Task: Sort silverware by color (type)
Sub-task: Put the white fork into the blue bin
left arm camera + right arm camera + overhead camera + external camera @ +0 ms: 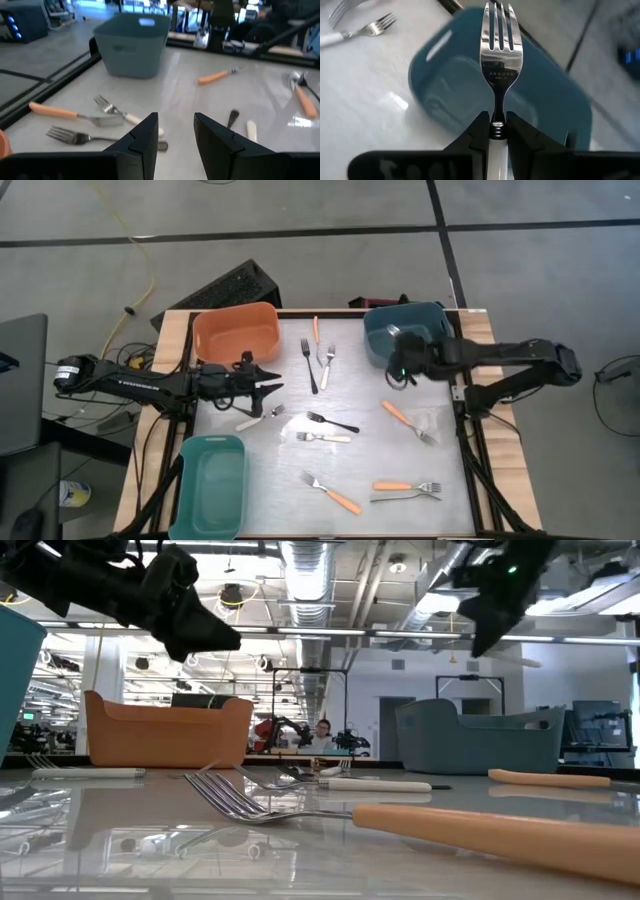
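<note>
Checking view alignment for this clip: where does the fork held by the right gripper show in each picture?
High view: tines showing just left of the right gripper, over the dark blue bin.
Low view: cannot make it out.
Left wrist view: not in it.
Right wrist view: fork centre, tines up, pinched between the fingers.
Shared landmark: the dark blue bin.

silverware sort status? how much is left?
Barely started: nothing can be seen inside the orange bin or the empty light teal bin. In hand: the right gripper is shut on a white-handled silver fork above the dark blue bin. The left gripper hangs open above the table. About nine forks are left on the table, including orange-handled and black ones.
</note>
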You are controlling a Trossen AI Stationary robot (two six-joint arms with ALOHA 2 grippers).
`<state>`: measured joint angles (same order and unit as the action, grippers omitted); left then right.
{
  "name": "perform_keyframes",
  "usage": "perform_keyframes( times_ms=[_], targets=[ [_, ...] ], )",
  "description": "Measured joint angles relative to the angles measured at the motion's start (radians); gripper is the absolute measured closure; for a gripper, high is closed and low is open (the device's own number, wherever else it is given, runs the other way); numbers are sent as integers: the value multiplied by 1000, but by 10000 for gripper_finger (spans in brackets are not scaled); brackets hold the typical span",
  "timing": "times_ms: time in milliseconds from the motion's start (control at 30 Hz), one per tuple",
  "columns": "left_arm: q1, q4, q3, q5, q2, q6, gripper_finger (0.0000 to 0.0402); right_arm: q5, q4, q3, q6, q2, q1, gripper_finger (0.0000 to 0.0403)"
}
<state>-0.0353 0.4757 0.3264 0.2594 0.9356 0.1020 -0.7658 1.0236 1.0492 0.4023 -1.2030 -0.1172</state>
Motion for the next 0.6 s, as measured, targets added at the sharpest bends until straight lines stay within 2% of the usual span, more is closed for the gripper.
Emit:
perform_keyframes(
  times_ms=[100, 167, 333, 467, 600],
  targets=[
    [0, 36, 0, 30, 0, 8, 291, 139, -114, 0, -323, -7, -96, 333],
    [0, 45, 0, 44, 0, 27, 291, 219, -131, 1, -501, -14, -149, 333],
    [0, 47, 0, 44, 0, 64, 291, 315, -107, 1, -808, -12, -281, 333],
    [0, 53, 0, 53, 0, 75, 291, 444, -121, 0, -977, -12, -419, 333],
    [0, 56, 0, 64, 0, 90, 291, 564, -186, -31, -1036, -30, -531, 332]
  ],
)
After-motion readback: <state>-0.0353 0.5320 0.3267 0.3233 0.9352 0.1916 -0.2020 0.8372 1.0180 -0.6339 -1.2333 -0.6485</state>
